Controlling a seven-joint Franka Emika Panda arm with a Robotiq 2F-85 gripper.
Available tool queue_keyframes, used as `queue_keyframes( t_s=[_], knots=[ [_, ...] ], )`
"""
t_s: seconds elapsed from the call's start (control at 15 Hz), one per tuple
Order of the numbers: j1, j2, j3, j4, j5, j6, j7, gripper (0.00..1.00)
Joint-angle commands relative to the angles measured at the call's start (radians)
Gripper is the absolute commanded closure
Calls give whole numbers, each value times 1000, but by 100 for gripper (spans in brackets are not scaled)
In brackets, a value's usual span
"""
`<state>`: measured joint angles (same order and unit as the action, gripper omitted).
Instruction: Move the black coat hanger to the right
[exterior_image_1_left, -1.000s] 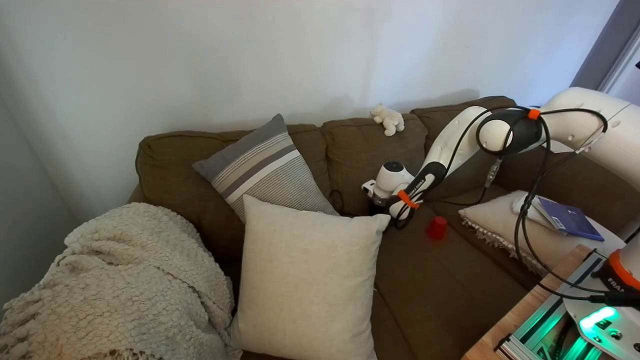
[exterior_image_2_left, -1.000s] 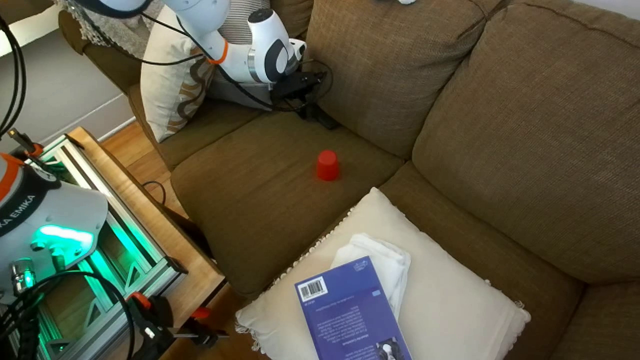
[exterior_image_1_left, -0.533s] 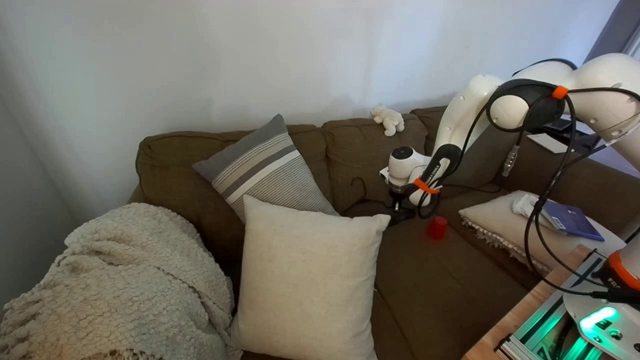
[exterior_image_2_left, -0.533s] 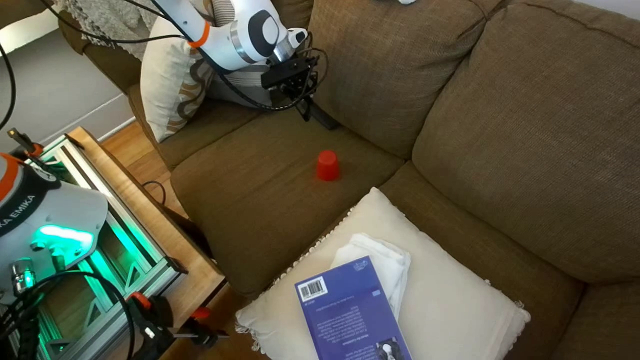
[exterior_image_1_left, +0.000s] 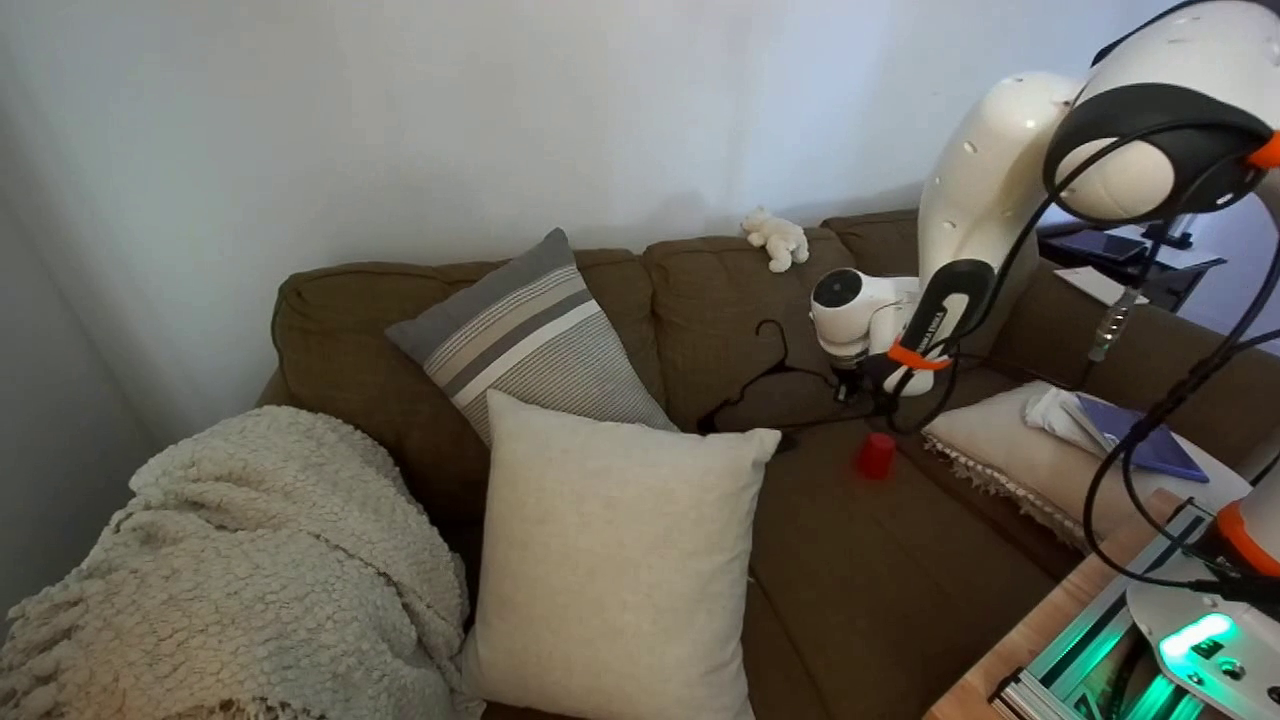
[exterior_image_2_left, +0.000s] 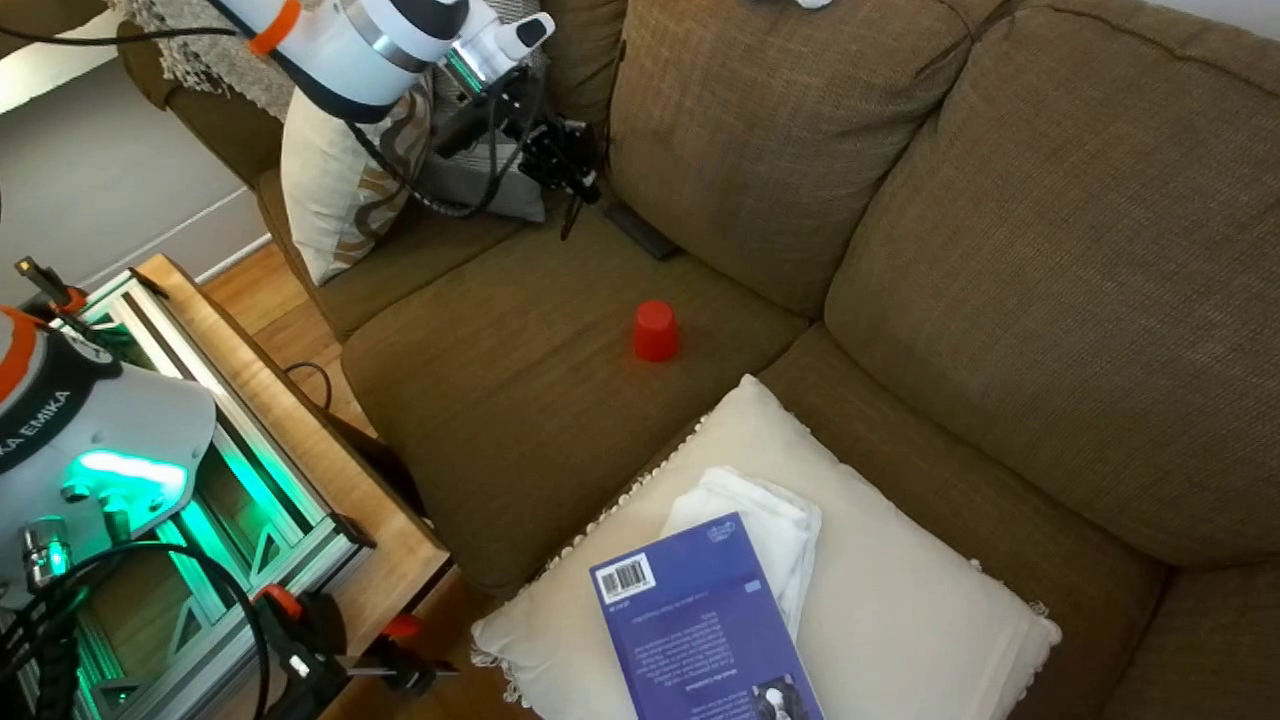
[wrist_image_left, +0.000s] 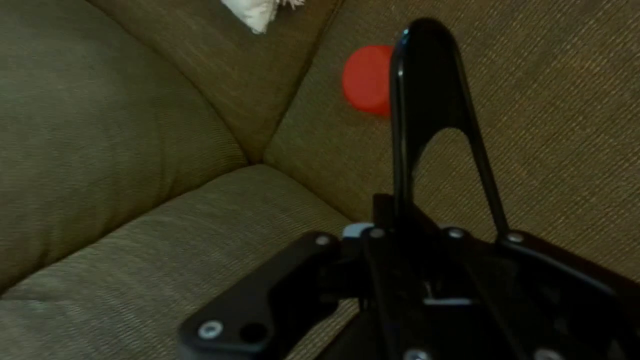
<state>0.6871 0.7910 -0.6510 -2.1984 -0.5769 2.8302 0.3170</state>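
Clamping the black coat hanger (wrist_image_left: 432, 102), closed jaws hang near the red cup (exterior_image_2_left: 656, 332) and sofa back (exterior_image_2_left: 740, 130).

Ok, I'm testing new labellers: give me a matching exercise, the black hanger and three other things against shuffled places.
1. Black coat hanger
2. Red object
3. Blue book
4. White plush toy

A. On the pale fringed cushion
B. High on the sofa back
C. Held in the gripper
D. On the brown seat

Pairs: 1-C; 2-D; 3-A; 4-B.
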Motion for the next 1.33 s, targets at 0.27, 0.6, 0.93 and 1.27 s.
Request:
queue_keyframes(
  t_s=[0.27,0.6,0.93,1.27],
  knots=[
    [574,-93,-587,-303,-506,312,534,98],
    [697,-78,-717,-330,-569,380,565,92],
    [716,44,-772,-270,-525,595,630,98],
    [930,186,-1114,-341,-468,866,484,98]
  ],
)
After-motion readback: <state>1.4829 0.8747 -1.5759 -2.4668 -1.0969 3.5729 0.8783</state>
